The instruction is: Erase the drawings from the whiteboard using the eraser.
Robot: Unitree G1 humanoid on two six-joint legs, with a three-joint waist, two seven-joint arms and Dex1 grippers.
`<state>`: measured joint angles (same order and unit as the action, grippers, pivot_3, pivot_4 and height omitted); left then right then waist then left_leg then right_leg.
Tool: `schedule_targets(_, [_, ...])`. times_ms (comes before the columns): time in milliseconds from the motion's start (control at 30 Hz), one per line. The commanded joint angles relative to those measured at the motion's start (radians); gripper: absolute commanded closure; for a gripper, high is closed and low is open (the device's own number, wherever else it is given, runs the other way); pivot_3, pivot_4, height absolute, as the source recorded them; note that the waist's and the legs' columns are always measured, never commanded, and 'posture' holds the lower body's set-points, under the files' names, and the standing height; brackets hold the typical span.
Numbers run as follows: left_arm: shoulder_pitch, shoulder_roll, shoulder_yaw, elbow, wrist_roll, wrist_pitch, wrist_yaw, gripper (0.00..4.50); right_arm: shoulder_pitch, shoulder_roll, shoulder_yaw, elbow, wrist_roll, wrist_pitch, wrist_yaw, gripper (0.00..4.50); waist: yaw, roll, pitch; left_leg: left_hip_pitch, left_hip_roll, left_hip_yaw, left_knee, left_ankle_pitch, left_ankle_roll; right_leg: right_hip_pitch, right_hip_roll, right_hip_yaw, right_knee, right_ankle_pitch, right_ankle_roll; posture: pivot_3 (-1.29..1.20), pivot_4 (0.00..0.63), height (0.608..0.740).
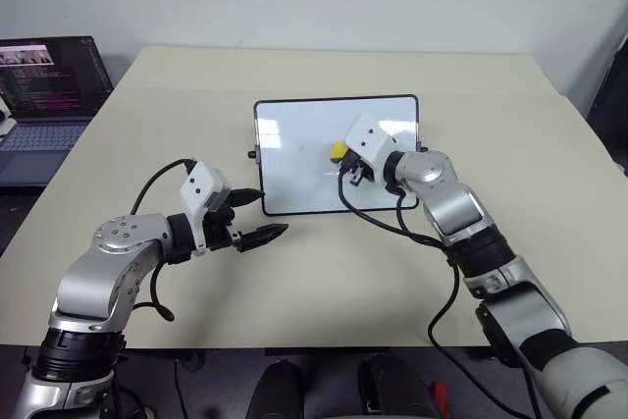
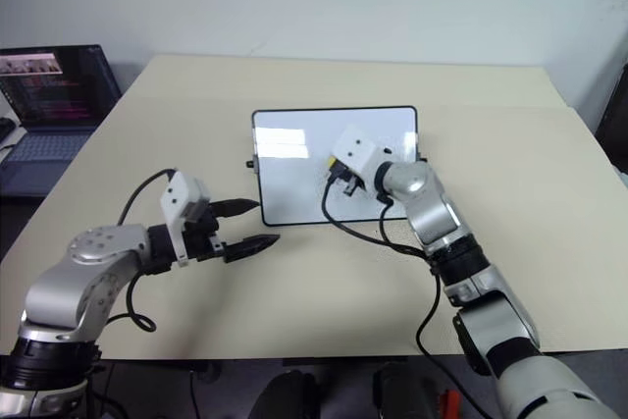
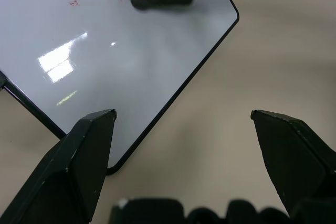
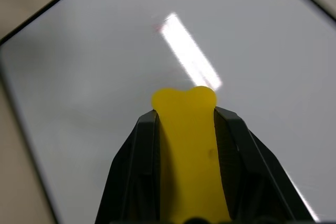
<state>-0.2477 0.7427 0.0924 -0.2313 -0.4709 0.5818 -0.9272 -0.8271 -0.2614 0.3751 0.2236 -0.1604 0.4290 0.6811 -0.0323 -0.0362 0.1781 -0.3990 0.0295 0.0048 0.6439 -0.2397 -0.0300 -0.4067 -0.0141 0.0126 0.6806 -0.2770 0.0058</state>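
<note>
I'm looking down at a pale beige table (image 1: 324, 272) set against a plain white wall, and the whiteboard (image 1: 294, 188) lies flat a little above the middle of the head frame. My right gripper (image 4: 185, 109) is clamped on the eraser (image 4: 186, 145), its two black fingers pressed tight on either side of the yellow block, and in the head view the eraser (image 1: 339, 150) sits over about the middle of the board. Whether its base is actually pressing the surface I cannot tell.

By my reading most of the job is behind me: the board looks nearly clean. What I can still make out is a small faint red mark (image 3: 73, 2) in the upper left of the left wrist frame, and a tiny reddish trace (image 4: 159, 27) next to the bright glare streak in the right wrist frame; these may be the same remnant. That residue is what's left to wipe.

My left gripper (image 1: 261, 216) hovers with its fingers well apart and nothing between them, just off the board's lower left corner in the head frame, not touching it.

A laptop (image 1: 44, 105) stands open at the far left edge of the frame, well apart from the work. A black cable (image 1: 392, 221) from my right wrist trails across the board's lower edge. Otherwise nothing blocks the eraser's path.
</note>
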Motion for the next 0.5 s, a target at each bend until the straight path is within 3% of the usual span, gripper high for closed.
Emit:
schedule_targets(33, [-0.004, 0.008, 0.014, -0.041, -0.018, -0.001, -0.003, 0.00, -0.020, 0.012, -0.045, 0.024, -0.021, -0.028, -0.089, 3.41, -0.001, 0.000, 0.000, 0.000, 0.000, 0.000, 0.000, 0.000, 0.000, 0.000, 0.000, 0.000, 0.000, 0.000, 0.000, 0.00, 0.150, 0.740])
schedule_targets(133, [0.001, 0.009, 0.014, -0.043, -0.018, -0.001, -0.006, 0.00, -0.053, 0.007, -0.078, 0.070, -0.028, -0.063, -0.154, 3.41, 0.000, 0.000, 0.000, 0.000, 0.000, 0.000, 0.000, 0.000, 0.000, 0.000, 0.000, 0.000, 0.001, 0.000, 0.000, 0.00, 0.150, 0.740])
schedule_targets(333, [-0.005, 0.008, 0.010, -0.037, -0.016, -0.003, -0.009, 0.00, -0.006, -0.019, -0.025, 0.014, 0.004, 0.009, -0.013, 3.41, 0.001, 0.000, 0.000, 0.000, 0.000, 0.000, 0.000, 0.000, 0.000, 0.000, 0.000, 0.000, 0.000, 0.000, 0.000, 0.00, 0.150, 0.740])
schedule_targets(500, [-0.006, 0.006, 0.004, -0.035, -0.014, -0.007, -0.013, 0.00, -0.017, -0.018, -0.052, 0.040, -0.016, -0.009, -0.060, 3.41, 0.001, 0.000, 0.000, 0.000, 0.000, 0.000, 0.000, 0.000, 0.000, 0.000, 0.000, 0.000, 0.001, 0.000, 0.000, 0.00, 0.150, 0.740])
